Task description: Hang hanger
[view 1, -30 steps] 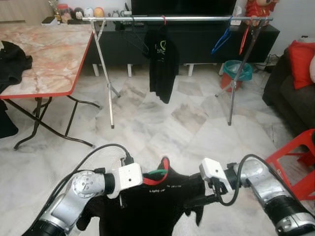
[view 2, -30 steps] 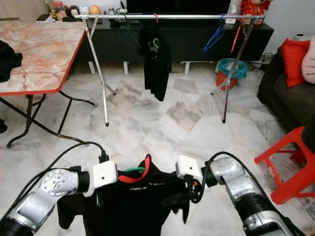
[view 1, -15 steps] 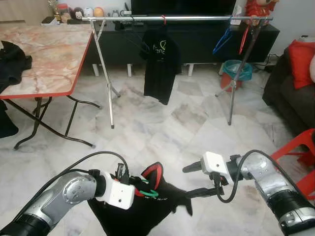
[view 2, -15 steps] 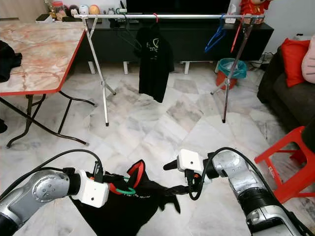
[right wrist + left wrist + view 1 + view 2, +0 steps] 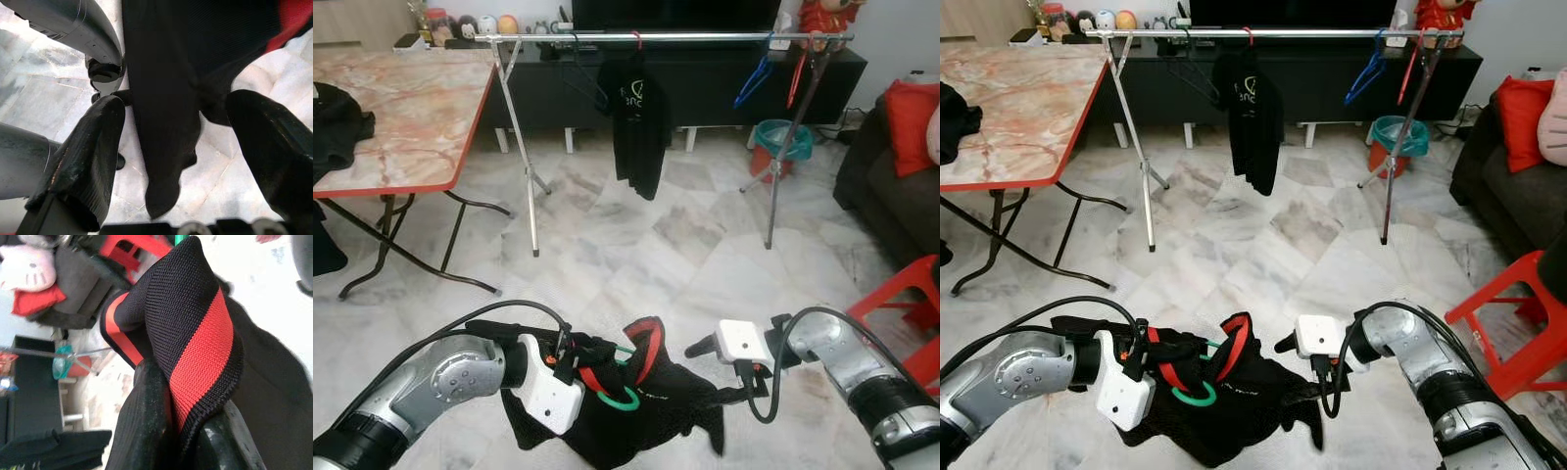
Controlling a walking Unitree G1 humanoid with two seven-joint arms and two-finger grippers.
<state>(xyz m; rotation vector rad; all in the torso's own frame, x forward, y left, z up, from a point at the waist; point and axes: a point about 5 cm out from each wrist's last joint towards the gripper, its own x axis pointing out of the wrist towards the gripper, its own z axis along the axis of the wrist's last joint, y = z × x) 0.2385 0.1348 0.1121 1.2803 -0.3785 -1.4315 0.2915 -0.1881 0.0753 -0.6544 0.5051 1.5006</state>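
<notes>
Close to the robot, the left arm bends in across its front, and the left gripper [image 5: 576, 360] pinches the red and black collar of a black shirt [image 5: 636, 416]. In the left wrist view the collar band [image 5: 195, 347] is squeezed tight between the two black fingers [image 5: 146, 431]. A green hanger [image 5: 619, 397] pokes out of the collar, just beside that gripper. The shirt hangs low over the marble floor [image 5: 607, 235], bunched up and droopy.

The right arm reaches in from the other side, bent at the elbow. The right gripper [image 5: 710, 372] has its fingers spread wide apart, one above the shirt's edge and one below it. In the right wrist view the dark cloth [image 5: 166, 98] hangs between the two fingers [image 5: 83, 161], but they do not press on it.

Farther off on the left stands a folding table [image 5: 421, 108] with a red edge. At the back is a long metal clothes rail [image 5: 656, 37]. Another black shirt [image 5: 639, 122] hangs on it, and a blue hanger [image 5: 754, 80] hangs well apart to the right. A red stool [image 5: 906, 304] stands at the right side
</notes>
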